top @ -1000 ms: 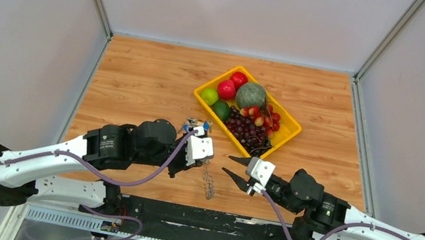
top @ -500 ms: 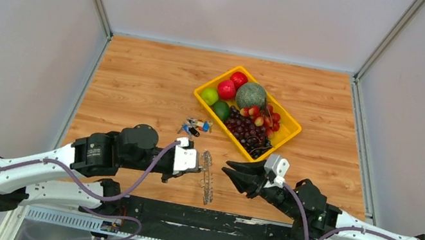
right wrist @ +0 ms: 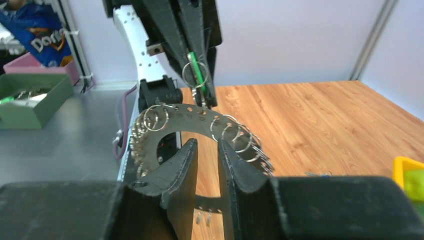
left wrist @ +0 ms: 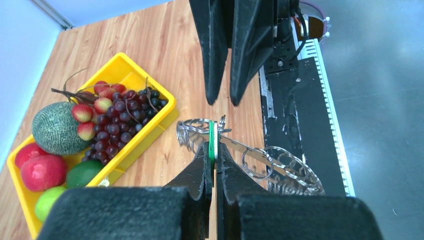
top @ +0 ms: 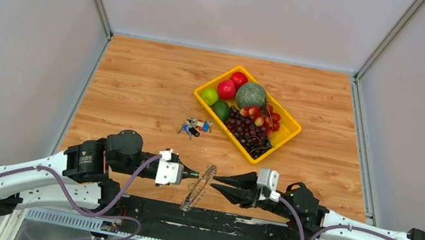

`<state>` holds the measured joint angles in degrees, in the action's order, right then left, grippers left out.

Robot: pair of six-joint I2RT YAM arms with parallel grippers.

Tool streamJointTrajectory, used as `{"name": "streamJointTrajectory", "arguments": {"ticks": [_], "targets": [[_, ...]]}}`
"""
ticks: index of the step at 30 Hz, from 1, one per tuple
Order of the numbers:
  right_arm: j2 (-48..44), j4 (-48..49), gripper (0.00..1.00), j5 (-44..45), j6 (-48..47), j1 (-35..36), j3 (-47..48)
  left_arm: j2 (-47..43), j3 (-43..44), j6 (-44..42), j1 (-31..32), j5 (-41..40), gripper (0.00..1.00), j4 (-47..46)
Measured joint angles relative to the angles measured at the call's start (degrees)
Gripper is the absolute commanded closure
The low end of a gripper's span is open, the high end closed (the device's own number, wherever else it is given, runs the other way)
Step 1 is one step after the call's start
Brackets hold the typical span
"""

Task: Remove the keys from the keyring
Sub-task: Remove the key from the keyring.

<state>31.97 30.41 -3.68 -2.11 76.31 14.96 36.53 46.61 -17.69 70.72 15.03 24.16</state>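
The keyring (top: 198, 186) is a large flat metal ring hung with small split rings. It hangs edge-on above the table's near edge. My left gripper (top: 190, 173) is shut on its small green tag (left wrist: 212, 141), seen clearly in the left wrist view (left wrist: 212, 151). My right gripper (top: 214, 182) is open, its tips pointing left just right of the ring. In the right wrist view the gripper (right wrist: 206, 146) frames the ring's arc (right wrist: 186, 121) without touching it. The green tag (right wrist: 198, 73) shows above in the left gripper.
A yellow tray (top: 221, 127) holds a melon (top: 251, 95), apples, limes and grapes, mid-table. A small bunch of coloured keys (top: 194, 126) lies on the wood left of the tray. The black base rail (top: 225, 221) runs under the ring.
My left gripper has pulled back toward the near edge, carrying the keyring with it. My right gripper has swung left and now points straight at the ring.
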Motion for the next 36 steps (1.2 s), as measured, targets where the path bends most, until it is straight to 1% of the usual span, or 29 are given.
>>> {"name": "streamJointTrajectory", "arguments": {"ticks": [8, 19, 30, 31, 34, 36], "targets": [[6.14, 1.97, 0.73, -6.38, -4.04, 0.02, 0.96, 0.09, -0.55, -1.33, 0.00, 1.70, 1.00, -1.79], [6.73, 5.88, 0.73, -6.93, -6.16, 0.00, 1.49, 0.94, -0.55, -1.95, 0.00, 3.19, 1.00, -2.34], [8.00, 7.08, 0.74, -6.97, -6.91, 0.00, 2.05, 1.07, -0.55, -1.79, 0.00, 4.28, 1.00, -2.38], [8.15, 7.13, 0.75, -7.02, -6.99, 0.00, 2.27, 1.16, -0.55, -1.75, 0.00, 4.42, 1.00, -2.40], [8.35, 7.21, 0.88, -7.28, -7.10, 0.00, 2.75, 1.51, -0.55, -1.73, 0.00, 4.72, 1.00, -2.40], [8.52, 7.19, 0.99, -7.56, -7.26, 0.00, 3.10, 1.64, -0.55, -1.68, 0.00, 4.87, 1.00, -2.38]]}}
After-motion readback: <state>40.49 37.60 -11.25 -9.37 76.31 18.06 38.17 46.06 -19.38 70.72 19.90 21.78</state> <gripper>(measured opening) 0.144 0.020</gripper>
